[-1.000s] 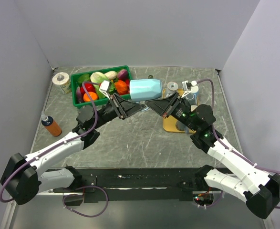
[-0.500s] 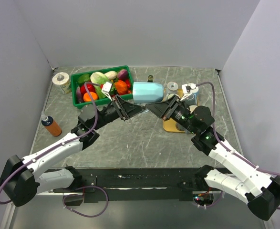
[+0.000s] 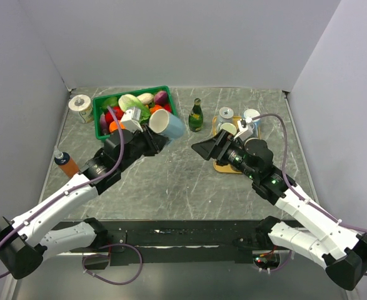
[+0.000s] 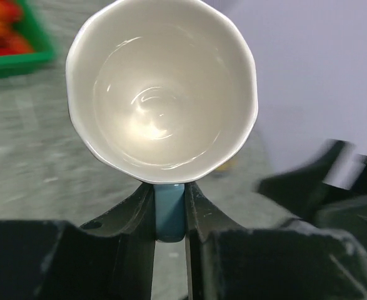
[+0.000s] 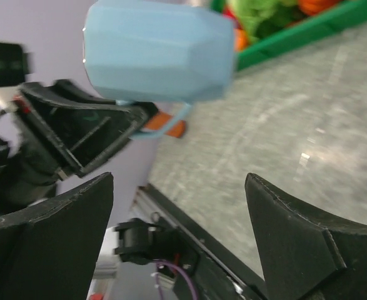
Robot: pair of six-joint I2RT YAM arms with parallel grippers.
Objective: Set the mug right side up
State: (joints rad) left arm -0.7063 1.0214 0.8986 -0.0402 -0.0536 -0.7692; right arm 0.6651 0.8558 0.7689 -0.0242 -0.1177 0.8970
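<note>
The mug [image 3: 166,123] is light blue outside and white inside. It hangs above the table beside the green basket, tilted, with its mouth towards the overhead camera. My left gripper [image 3: 153,140] is shut on the mug's blue handle [image 4: 169,209], and the left wrist view looks straight into the white bowl [image 4: 161,94]. My right gripper [image 3: 202,148] stands open, a short way right of the mug and apart from it. In the right wrist view the mug [image 5: 158,53] floats beyond the empty, spread right gripper [image 5: 178,181], with the left gripper [image 5: 83,134] below it.
A green basket [image 3: 99,127] of vegetables sits at the back left, a tape roll [image 3: 80,104] beside it. A green bottle [image 3: 196,115] stands right of the mug. A yellow tray [image 3: 222,165] with cups lies under the right arm. An orange bottle [image 3: 66,164] stands far left.
My right gripper has opened, let go of the mug and moved down. My left gripper has carried the mug left and turned its mouth from sideways to face up.
</note>
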